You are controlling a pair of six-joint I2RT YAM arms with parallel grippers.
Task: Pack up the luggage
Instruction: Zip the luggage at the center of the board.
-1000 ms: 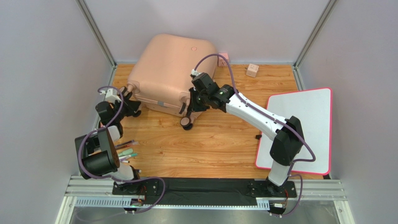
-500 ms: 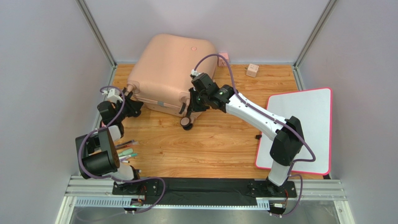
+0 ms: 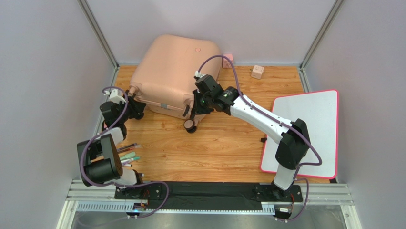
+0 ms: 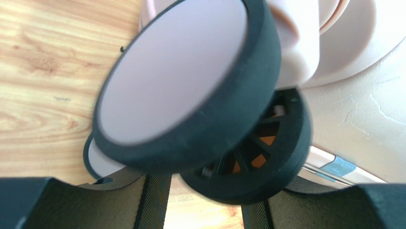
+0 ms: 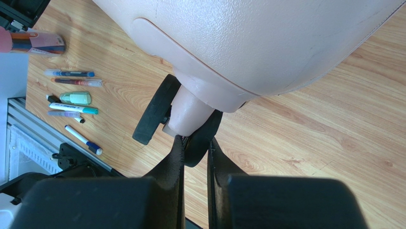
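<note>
Right gripper [image 5: 196,143] clamps the right caster [image 5: 190,112], apparently to steady the closed luggage [image 3: 171,71]. Left gripper [image 4: 204,198] sits parted at the left caster [image 4: 190,86], grasping nothing.

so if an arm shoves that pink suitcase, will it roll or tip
Likely scoots rather than rolls: the luggage seems to lie on its broad side, caster wheel off to the side. Its hard-looking shell should stay stiff. That wide, low stance makes tipping unlikely.
</note>
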